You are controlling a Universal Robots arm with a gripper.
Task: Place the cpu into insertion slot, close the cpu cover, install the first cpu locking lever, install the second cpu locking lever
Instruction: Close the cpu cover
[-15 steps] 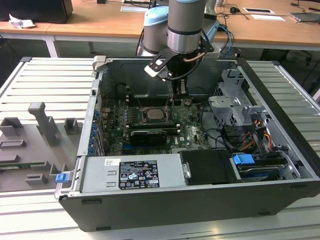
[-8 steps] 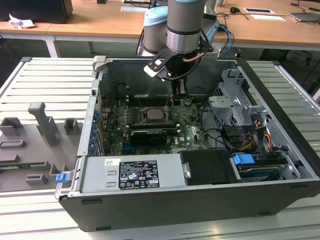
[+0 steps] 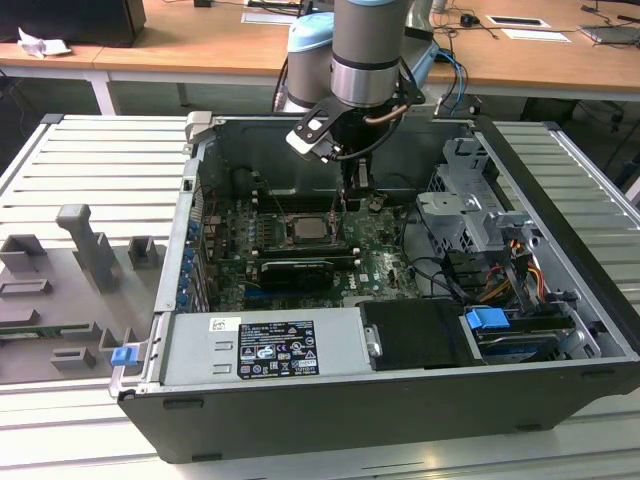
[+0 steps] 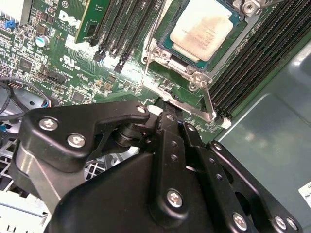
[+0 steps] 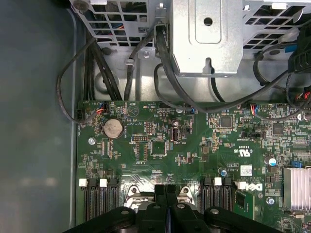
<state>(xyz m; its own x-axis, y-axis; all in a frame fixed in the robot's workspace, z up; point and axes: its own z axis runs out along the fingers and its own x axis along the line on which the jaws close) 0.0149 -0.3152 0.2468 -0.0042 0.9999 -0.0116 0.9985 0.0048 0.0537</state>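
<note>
Computer case (image 3: pixel 400 400), black and open, sits on the ribbed grey desk (image 3: pixel 90 160). Over its green circuit board (image 5: pixel 194 145) hangs the black pincer (image 5: pixel 166 190), fingers pressed together, near the silvery frame cover (image 4: pixel 158 53) lying flat around the silver-topped square cpu (image 4: pixel 201 29).

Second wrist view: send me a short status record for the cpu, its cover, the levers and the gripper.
cpu: silver top up, inside the cover's cutout
cpu cover: flat around the cpu
near lever: metal rod beside the gripper tips; latching unclear
far lever: thin rod along another side of the cover; latching unclear
gripper: fingers together, tips by the cover's edge; contact unclear
</note>
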